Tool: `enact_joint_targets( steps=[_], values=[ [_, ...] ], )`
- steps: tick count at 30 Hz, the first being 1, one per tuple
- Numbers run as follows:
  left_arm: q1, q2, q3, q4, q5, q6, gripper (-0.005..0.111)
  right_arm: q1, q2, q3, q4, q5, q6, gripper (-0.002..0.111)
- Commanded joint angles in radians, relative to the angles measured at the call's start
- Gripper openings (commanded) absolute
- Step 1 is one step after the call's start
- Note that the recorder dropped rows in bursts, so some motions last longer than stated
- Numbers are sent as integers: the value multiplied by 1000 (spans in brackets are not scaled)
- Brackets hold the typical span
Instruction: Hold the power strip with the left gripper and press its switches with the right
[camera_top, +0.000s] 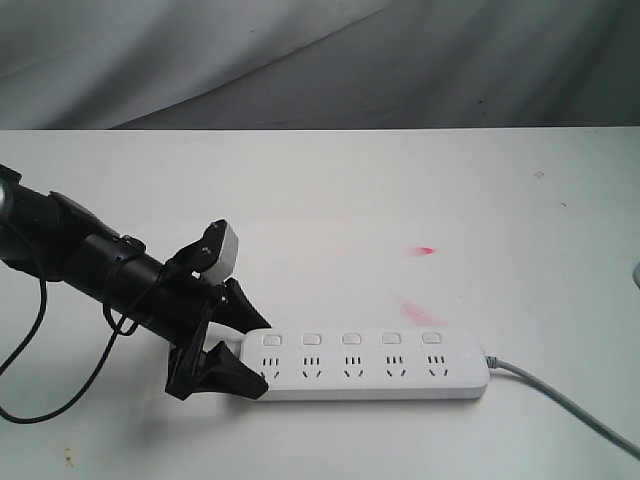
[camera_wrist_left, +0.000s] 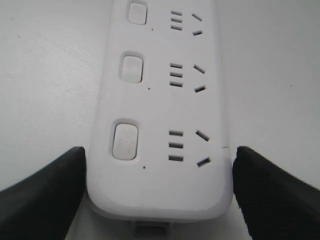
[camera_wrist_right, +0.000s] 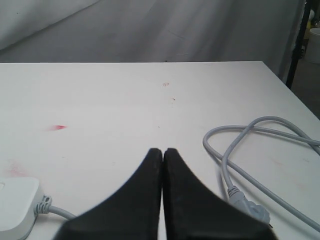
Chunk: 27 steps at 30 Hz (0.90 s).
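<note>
1. Lying flat on the white table (camera_top: 400, 200), the power strip (camera_top: 365, 365) occupies the 6 o'clock zone of the exterior view. Its long axis runs from 9 o'clock to 3 o'clock.
2. Five switches (camera_top: 351, 339) form one row along the strip's 12 o'clock edge. Each sits directly at 12 o'clock of one of the sockets (camera_top: 394, 366).
3. The grey cord (camera_top: 560, 395) exits the strip's 3 o'clock end and runs toward 4 o'clock, out of frame.
4. The left gripper (camera_top: 262, 356) extends from 10 o'clock on a black arm (camera_top: 90, 260) and straddles the strip's 9 o'clock end. A loose black cable (camera_top: 30, 340) droops beside the arm.
5. Left jaws: spread wide across the strip's full width. The left wrist view shows the black fingers (camera_wrist_left: 45, 190) set against both long edges, with the end switch between them. The strip is clamped.
6. The right gripper (camera_wrist_right: 163, 152) appears only in the right wrist view. Its jaws are pressed fully together with nothing between them.
7. In that view the strip's cord end lies well apart from the closed fingertips. The cord loops across the table nearby, ending in a plug (camera_wrist_right: 247, 206).
8. A small red mark (camera_top: 426, 250) lies on the table at 1 o'clock from the strip, apart from it.
</note>
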Motion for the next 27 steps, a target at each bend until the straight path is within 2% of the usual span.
enact_joint_targets(
  steps=[1, 15, 19, 20, 24, 27],
  values=[
    [-5, 3, -4, 6, 10, 3, 61, -9, -3, 3, 5, -7, 2, 0],
    [-5, 3, -4, -6, 3, 3, 62, -9, -3, 3, 5, -7, 2, 0],
    [-5, 3, -4, -6, 12, 1, 99, -9, -3, 3, 5, -7, 2, 0],
    [-5, 3, -4, -6, 19, -4, 104, -9, -3, 3, 5, -7, 2, 0],
    [-5, -59, -4, -6, 39, -106, 105, -9, -3, 3, 5, -7, 2, 0],
    [-5, -233, -4, -10, 29, -149, 105, -9, -3, 3, 5, -7, 2, 0]
  ],
)
